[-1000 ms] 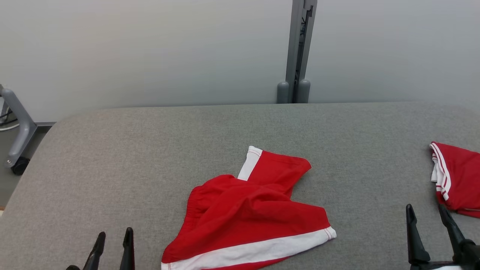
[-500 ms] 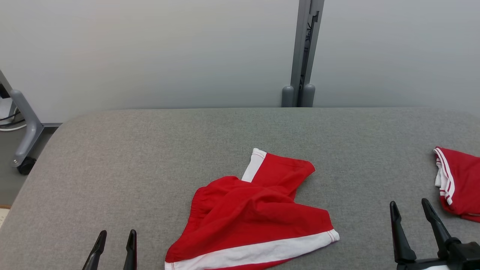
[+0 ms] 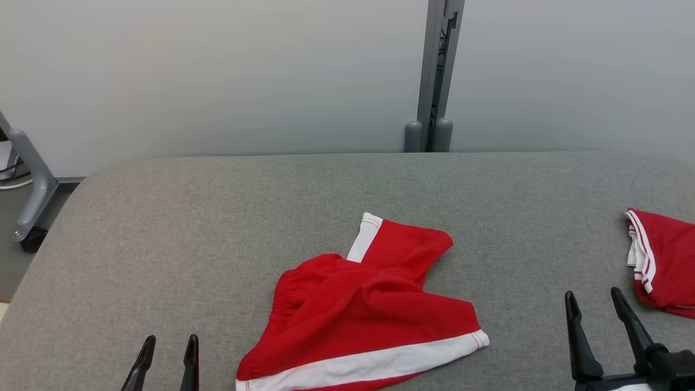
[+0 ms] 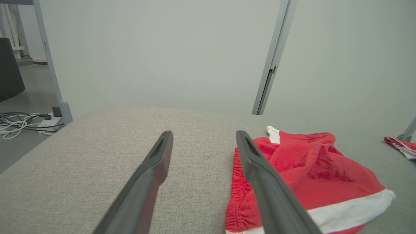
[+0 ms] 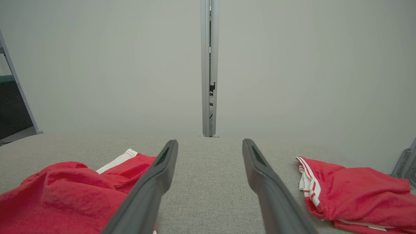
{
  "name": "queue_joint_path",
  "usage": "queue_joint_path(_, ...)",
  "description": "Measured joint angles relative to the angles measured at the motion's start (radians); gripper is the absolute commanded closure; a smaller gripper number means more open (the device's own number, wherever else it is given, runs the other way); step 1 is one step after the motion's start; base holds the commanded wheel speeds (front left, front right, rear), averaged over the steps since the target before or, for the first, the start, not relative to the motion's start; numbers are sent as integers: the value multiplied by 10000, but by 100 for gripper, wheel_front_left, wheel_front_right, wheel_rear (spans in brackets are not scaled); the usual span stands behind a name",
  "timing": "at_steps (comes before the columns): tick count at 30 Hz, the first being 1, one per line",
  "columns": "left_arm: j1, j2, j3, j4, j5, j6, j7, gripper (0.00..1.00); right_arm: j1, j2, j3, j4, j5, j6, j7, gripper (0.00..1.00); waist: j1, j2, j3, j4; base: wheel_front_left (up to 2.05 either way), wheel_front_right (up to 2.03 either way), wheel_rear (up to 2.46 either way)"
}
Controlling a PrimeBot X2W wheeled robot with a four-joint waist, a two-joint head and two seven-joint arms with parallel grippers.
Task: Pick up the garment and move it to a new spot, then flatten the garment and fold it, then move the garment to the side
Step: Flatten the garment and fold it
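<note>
Both empty, wide open: left gripper (image 3: 170,341), right gripper (image 3: 593,294). Bunched garment (image 3: 364,309) at surface's (image 3: 190,228) front edge risks multi-layer pinch.

Grey cloth-topped table (image 3: 163,244), bearing crumpled red garment (image 3: 358,315) (white band at its hem) toward 6 o'clock and second red garment (image 3: 668,260) at 3 o'clock, well apart
</note>
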State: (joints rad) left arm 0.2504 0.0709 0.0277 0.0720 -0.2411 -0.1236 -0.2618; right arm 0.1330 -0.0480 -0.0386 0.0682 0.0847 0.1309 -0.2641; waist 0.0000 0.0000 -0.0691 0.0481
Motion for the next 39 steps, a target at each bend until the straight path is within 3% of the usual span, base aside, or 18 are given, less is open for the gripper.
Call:
queue_joint_path(5,-5,-73,36,146,38,-31,0,0,-39,-6,38,-82,380,0,0,0,0,0,58,28,0,0,0)
queue_joint_path(8,6,-128,-92,382,36,-33,0,0,-122,-79,976,773,535,-2,40,0,1,0,159,63,0,0,0)
queue_joint_path(11,18,-115,-418,1018,29,-48,115,0,-475,-568,2303,1916,556,2,1243,0,0,0,293,100,0,0,0)
queue_joint_path(14,-48,-111,-934,1360,-226,-63,623,0,-1130,-899,2759,2497,706,0,2063,0,0,0,456,174,0,0,0)
queue_joint_path(22,-626,282,-2027,1983,-934,-69,1281,0,-1986,-917,3170,3373,848,0,2744,0,0,0,1028,513,0,0,0)
queue_joint_path(30,-1351,591,-2573,2851,-1434,-69,1106,0,-2375,-825,3279,3841,911,0,2711,0,0,0,1476,663,0,0,0)
queue_joint_path(32,-1464,665,-2748,2984,-1580,-69,1070,0,-2411,-807,3298,3975,928,0,2713,8,0,0,1511,658,0,0,0)
queue_joint_path(36,-1621,790,-3095,3177,-1870,-69,970,0,-2462,-779,3298,4098,957,0,2646,4,0,0,1563,655,0,0,0)
queue_joint_path(39,-1767,869,-3327,3315,-2057,-69,894,0,-2466,-759,3290,4174,959,0,2623,11,0,0,1588,645,0,0,0)
